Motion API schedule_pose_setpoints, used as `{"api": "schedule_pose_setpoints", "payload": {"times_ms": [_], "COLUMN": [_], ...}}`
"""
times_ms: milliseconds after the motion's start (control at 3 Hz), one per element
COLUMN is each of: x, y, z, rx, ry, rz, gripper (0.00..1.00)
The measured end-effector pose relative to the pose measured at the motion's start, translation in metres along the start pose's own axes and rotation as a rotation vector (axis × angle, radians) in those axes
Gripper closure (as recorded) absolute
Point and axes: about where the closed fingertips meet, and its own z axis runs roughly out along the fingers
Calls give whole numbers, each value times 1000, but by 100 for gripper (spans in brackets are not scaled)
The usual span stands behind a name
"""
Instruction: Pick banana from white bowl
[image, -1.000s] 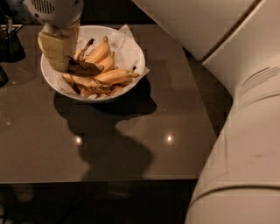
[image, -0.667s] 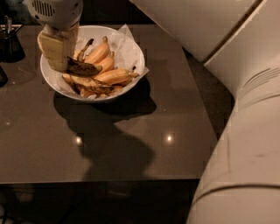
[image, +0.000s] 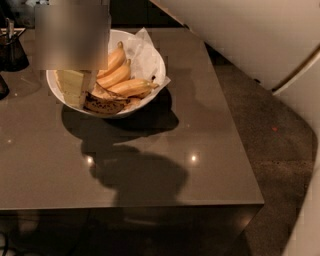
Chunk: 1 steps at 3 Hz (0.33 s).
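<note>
The white bowl (image: 150, 87), lined with crumpled white paper, stands at the table's back left. Three smooth orange-yellow bananas (image: 117, 75) lie in its middle. The speckled brown banana (image: 107, 106) lies along the bowl's front rim. My gripper (image: 74, 89) reaches down into the left side of the bowl, its cream tip right at the speckled banana's left end. Its upper part is hidden behind a blurred patch. Whether it touches or holds the banana cannot be made out.
A small dark container (image: 12, 50) stands at the table's back left corner, and another dark object (image: 2, 87) shows at the left edge. The brown table (image: 165, 170) ends at the front and right. My white arm (image: 260, 40) fills the upper right.
My gripper has come lower into the bowl's left side, and the speckled banana has come down with it. The arm now covers less of the right of the view.
</note>
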Motion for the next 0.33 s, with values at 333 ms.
{"api": "schedule_pose_setpoints", "payload": {"times_ms": [333], "x": [0], "y": [0], "z": [0], "rx": [0], "ry": [0], "rz": [0], "gripper": [100]}}
